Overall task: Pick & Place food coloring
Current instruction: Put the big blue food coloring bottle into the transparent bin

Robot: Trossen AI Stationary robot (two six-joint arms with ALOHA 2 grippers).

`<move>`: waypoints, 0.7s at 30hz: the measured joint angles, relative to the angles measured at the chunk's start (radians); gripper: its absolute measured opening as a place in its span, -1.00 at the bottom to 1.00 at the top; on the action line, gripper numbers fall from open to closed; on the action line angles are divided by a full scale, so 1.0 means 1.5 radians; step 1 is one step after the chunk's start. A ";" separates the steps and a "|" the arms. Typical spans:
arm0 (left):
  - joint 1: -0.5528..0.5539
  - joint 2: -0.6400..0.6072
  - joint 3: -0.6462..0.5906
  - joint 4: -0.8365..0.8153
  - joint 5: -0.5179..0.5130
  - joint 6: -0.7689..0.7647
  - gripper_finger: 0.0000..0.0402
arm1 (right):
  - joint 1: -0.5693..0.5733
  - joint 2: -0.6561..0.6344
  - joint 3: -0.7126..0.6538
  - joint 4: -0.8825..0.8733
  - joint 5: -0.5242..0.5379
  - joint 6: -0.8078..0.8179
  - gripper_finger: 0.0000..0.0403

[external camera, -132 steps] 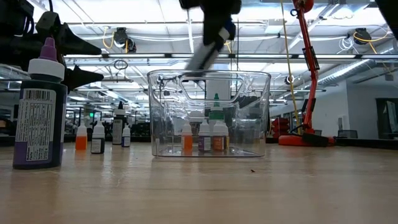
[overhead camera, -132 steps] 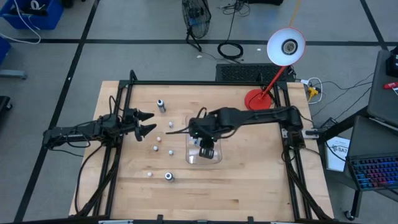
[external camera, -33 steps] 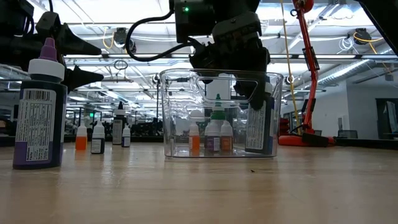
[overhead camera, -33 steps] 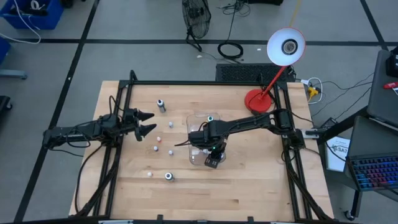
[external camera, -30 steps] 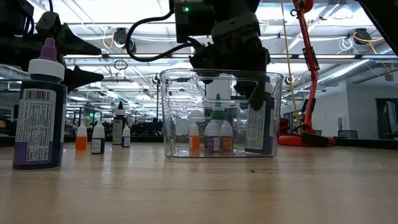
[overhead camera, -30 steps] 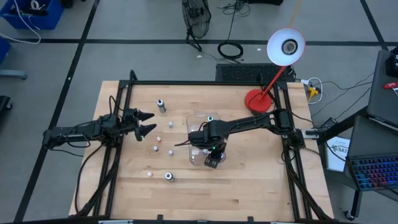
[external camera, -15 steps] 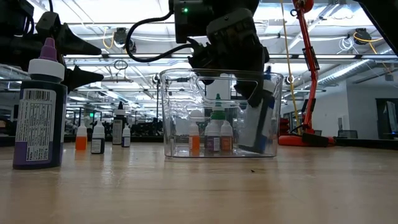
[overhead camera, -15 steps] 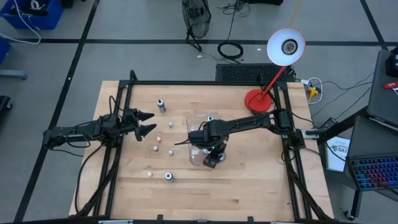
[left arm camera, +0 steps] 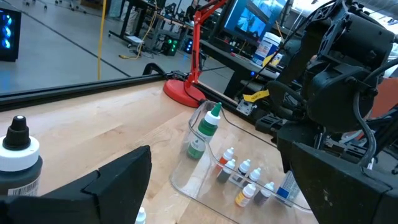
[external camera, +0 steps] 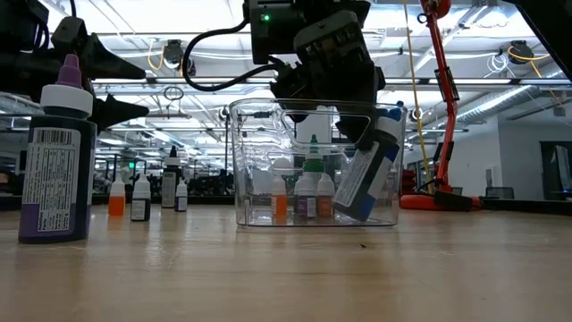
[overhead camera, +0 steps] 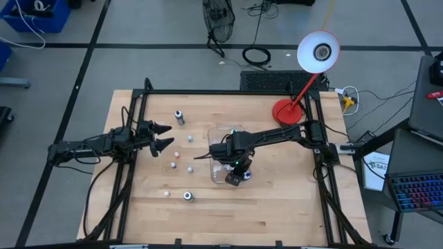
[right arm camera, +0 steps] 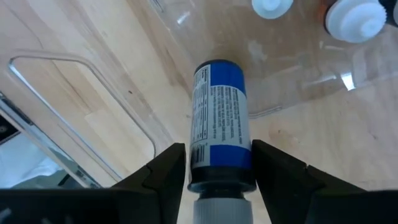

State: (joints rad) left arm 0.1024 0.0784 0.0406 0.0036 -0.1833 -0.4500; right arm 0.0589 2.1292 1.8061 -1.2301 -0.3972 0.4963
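A clear plastic tray [overhead camera: 216, 168] stands mid-table with several small food coloring bottles [external camera: 302, 195] upright inside. My right gripper [overhead camera: 235, 177] reaches down into it, shut on a larger blue-labelled bottle [external camera: 364, 183] that leans in the tray. More bottles stand loose on the table to the left [overhead camera: 179, 117] [overhead camera: 187, 196], small ones [overhead camera: 173, 165] among them. My left gripper [overhead camera: 163, 137] waits open and level at the table's left side, touching nothing. My right gripper pinches the blue-labelled bottle between its two fingers [right arm camera: 160, 175], on the body's upper end [right arm camera: 221, 171] just below the grey neck. The fingers come steeply from above. The bottle tilts, cap end toward the table's right, with its base [right arm camera: 221, 67] on the tray's floor.
A tall dark bottle with a purple cap [external camera: 56, 156] stands near the table's front left. A red desk lamp [overhead camera: 289, 109] stands at the far right corner. A black frame [overhead camera: 138, 104] runs round the table. Bare wood lies right of the tray and along the near edge.
My right gripper has tipped the blue-labelled bottle from upright to a clear lean: its cap end has swung toward the table's right while its base has stayed on the tray floor. The gripper has turned a little with it.
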 joint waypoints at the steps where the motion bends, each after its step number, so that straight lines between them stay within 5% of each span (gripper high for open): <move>1: 0.000 0.000 0.000 0.000 0.000 0.000 0.89 | 0.000 0.000 0.000 0.000 0.000 -0.007 -0.14; 21: 0.000 0.000 0.000 0.000 0.000 0.000 0.89 | 0.007 -0.065 0.000 0.019 0.084 -0.011 -0.21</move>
State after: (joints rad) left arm 0.1020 0.0788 0.0403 0.0036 -0.1833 -0.4500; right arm 0.0690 2.0316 1.8065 -1.2022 -0.2714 0.4798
